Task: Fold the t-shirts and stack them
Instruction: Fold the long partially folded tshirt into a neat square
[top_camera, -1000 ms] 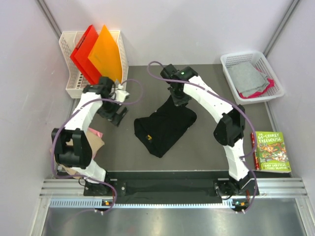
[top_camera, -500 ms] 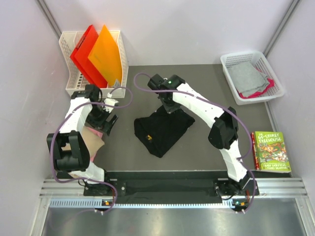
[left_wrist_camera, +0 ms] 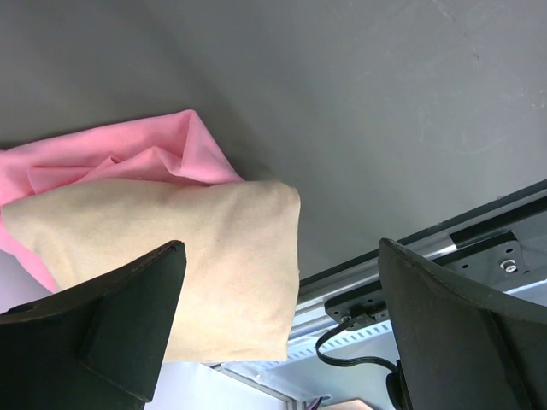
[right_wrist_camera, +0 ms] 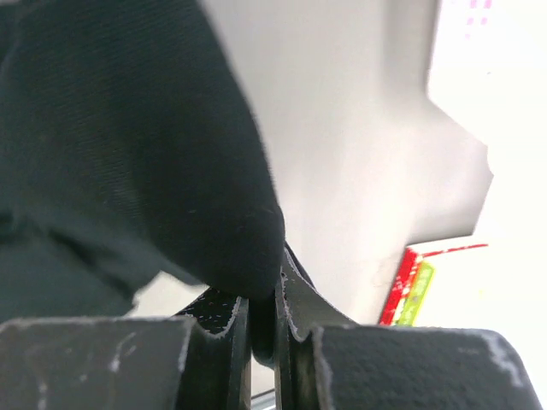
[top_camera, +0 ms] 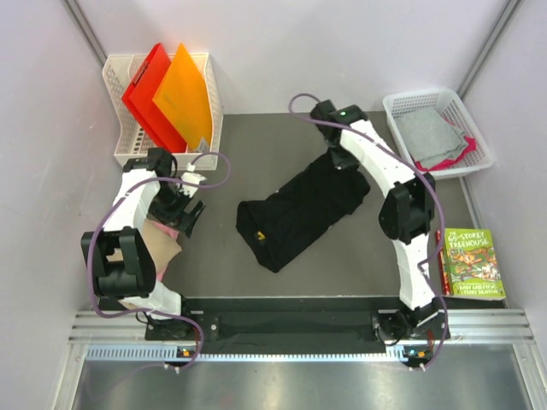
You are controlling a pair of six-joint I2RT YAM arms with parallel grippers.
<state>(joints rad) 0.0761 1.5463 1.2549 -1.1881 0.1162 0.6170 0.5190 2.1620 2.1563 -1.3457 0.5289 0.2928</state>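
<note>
White basket [top_camera: 416,94]: grey+pink cloths [top_camera: 427,132]; rack [top_camera: 120,147]: red+orange folders [top_camera: 182,94].

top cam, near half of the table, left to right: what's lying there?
tan t-shirt → black t-shirt → Treehouse book

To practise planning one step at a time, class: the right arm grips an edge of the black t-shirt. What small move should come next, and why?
Probably lower that edge onto the dark table and open. The right fingers are shut on the far edge of the black cloth t-shirt, which lies stretched diagonally yet rumpled; flat on the table it could be folded.
</note>
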